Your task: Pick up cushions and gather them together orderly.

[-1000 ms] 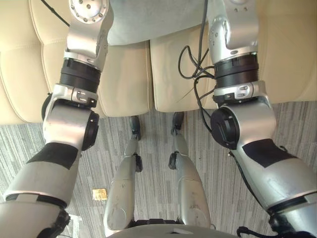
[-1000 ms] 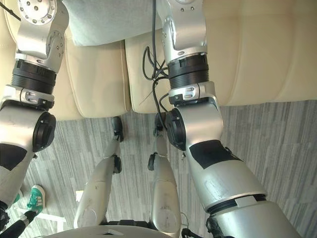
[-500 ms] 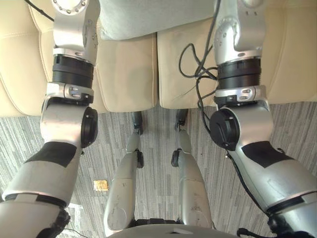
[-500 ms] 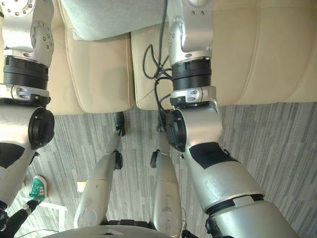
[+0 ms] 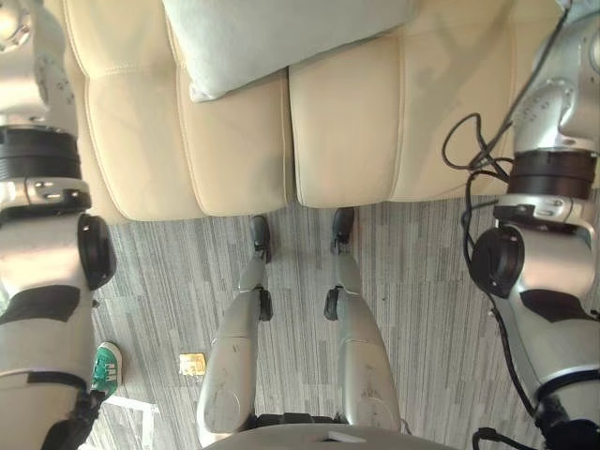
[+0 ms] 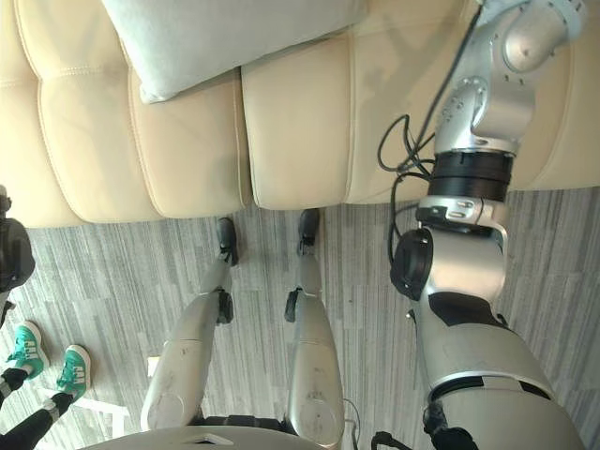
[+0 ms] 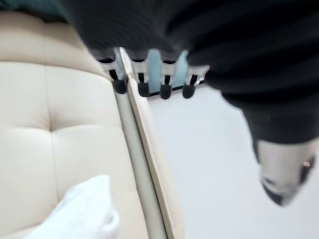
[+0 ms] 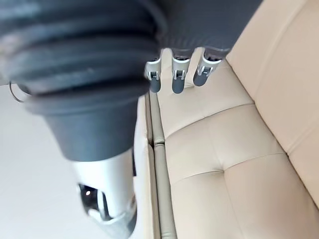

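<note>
Cushion: I see one pale grey-green cushion point(image 5: 281, 37) lying on the cream sofa point(image 5: 347, 131), its near corner on the left seat pad.
Left hand point(image 7: 143, 84): fingers relaxed and grasping nothing, above the sofa's upholstery, apart from the cushion.
Right hand point(image 8: 178, 79): fingers loose and empty too, over the sofa's tufted leather.
Floor: grey striped carpet point(image 5: 422, 281); a person's green shoes point(image 6: 23, 352) stand at my left.
</note>
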